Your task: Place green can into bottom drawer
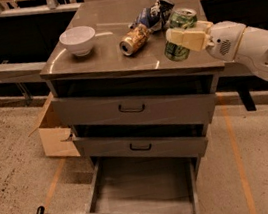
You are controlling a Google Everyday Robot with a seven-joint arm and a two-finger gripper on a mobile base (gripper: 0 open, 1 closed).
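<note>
Cabinet surface (101, 13): grey, carrying three items, with the green can held above it.

1. The green can (176, 51) is above the 4 o'clock corner of the surface, near the front right edge and tilted slightly. Its base is clear of the surface.
2. The gripper (181, 33) reaches in from 3 o'clock. Its cream jaws are pinching the green can across its middle, and the silver top shows above them.
3. A gold-brown can (132, 41) lies on its side near the centre, at 9 o'clock from the green can and apart from it.
4. A blue-white snack bag (152, 14) lies just behind the gold-brown can, at 11 o'clock from the green can.
5. A white bowl (78, 40) stands upright at the 9 o'clock side.

The bottom drawer (139, 186) is pulled fully out towards 6 o'clock, with its grey floor exposed. The top drawer (132, 109) and middle drawer (140, 147) are each slightly ajar.

A cardboard box (52, 136) stands on the floor against the cabinet at 9 o'clock.
</note>
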